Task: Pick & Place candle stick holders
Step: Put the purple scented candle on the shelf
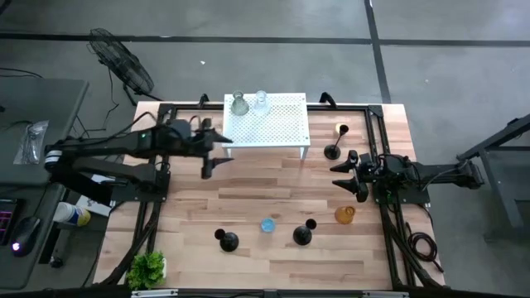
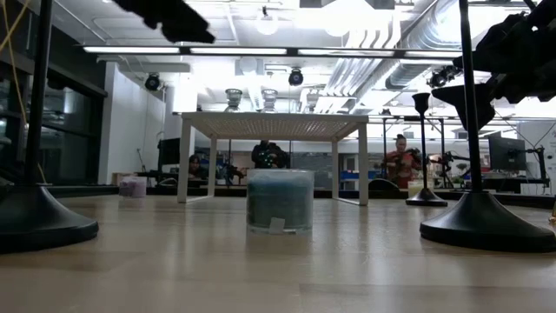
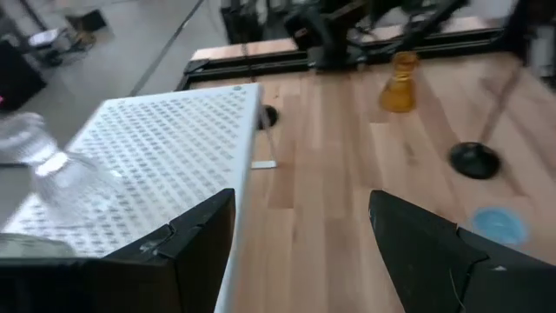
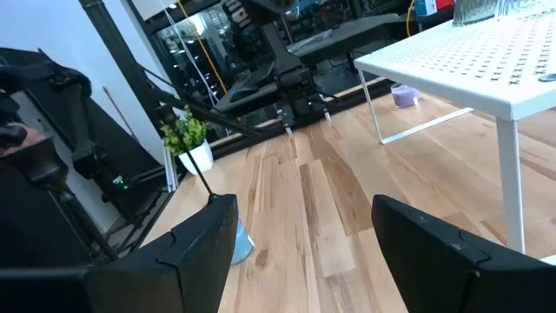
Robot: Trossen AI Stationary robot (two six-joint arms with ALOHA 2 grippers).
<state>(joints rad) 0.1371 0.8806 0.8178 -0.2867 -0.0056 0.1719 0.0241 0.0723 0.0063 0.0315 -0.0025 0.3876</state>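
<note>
Left hand (image 1: 217, 149) hangs just off the near-left edge of the white stand (image 1: 277, 124), fingers spread, nothing between them. Two glass cups, a greenish one (image 1: 239, 104) and a clear one (image 1: 261, 102), already sit on the stand's far-left part, so the stand looks like the drop spot and this arm is likely between placements.

Right hand (image 1: 352, 175) hovers over the right side of the bench (image 1: 265, 194), fingers also spread and empty. It sits between the black holder (image 1: 332, 151) at the stand's right leg and the amber cup (image 1: 344, 214) nearer the front; either is probably its next pick.

Still loose on the bench: a blue cup (image 1: 267, 224) near the front middle, a black holder (image 1: 227, 241) to its left, another black holder (image 1: 303, 234) to its right. A small yellowish piece (image 1: 341, 129) lies beyond the right holder; can't tell exactly what. The right wrist view shows a purple cup (image 4: 404, 95) on the bench past the stand.

In the way: the holders' thin tall stems tip easily, and the stand's legs and edge crowd the far-right holder. Green plant (image 1: 146, 267) at the front-left corner is well clear.
</note>
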